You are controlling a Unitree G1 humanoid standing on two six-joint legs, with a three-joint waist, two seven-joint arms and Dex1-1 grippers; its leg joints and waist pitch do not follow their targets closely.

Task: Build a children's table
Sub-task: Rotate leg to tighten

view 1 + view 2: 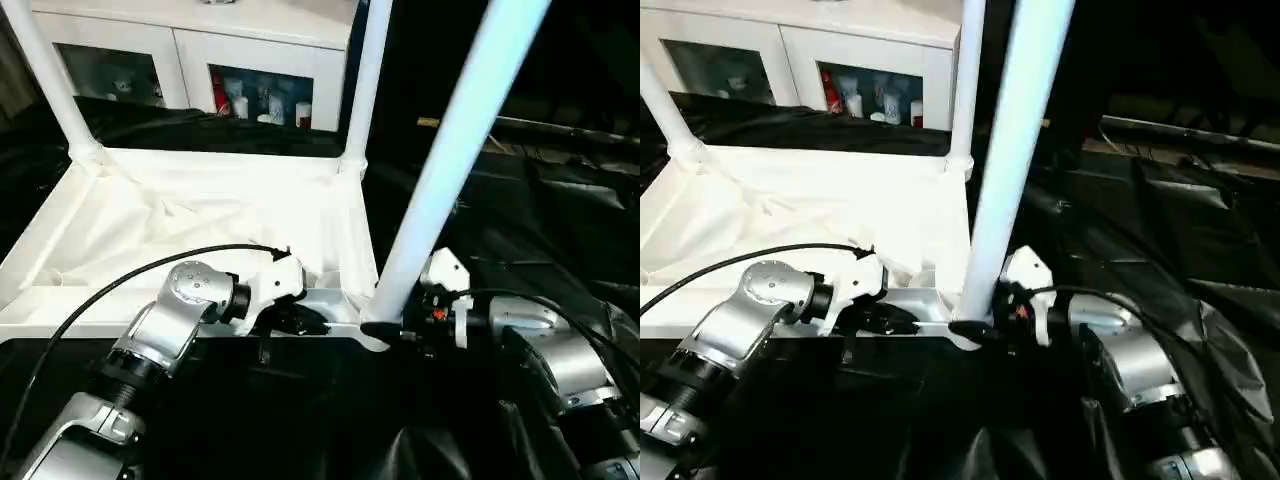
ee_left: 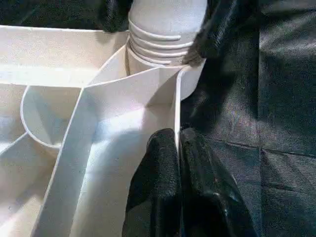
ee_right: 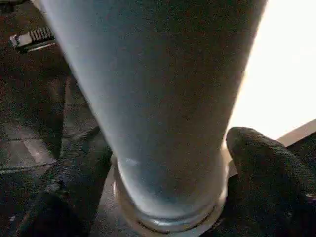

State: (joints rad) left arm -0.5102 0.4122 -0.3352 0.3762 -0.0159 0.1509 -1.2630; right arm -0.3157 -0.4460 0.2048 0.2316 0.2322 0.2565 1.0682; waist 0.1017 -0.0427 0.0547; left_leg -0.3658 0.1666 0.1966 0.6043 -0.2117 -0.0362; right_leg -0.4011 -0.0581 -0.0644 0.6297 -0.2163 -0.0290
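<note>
**Tabletop, inverted, with three legs standing**

Tabletop (image 1: 200,215): white, underside up, on a surface draped in black cloth (image 1: 560,220). Left tool (image 2: 178,163): fingers pinched shut on the tabletop's near rim wall, just beside the near corner socket. Right tool (image 1: 385,330): black fingers (image 3: 266,163) clamped either side of the base of the near leg (image 1: 450,150), which stands tilted in that socket. Two further legs (image 1: 365,80) stand upright in the far sockets, beyond both tools. Cabinet (image 1: 250,60): white, glass doors, behind the tabletop.
</note>
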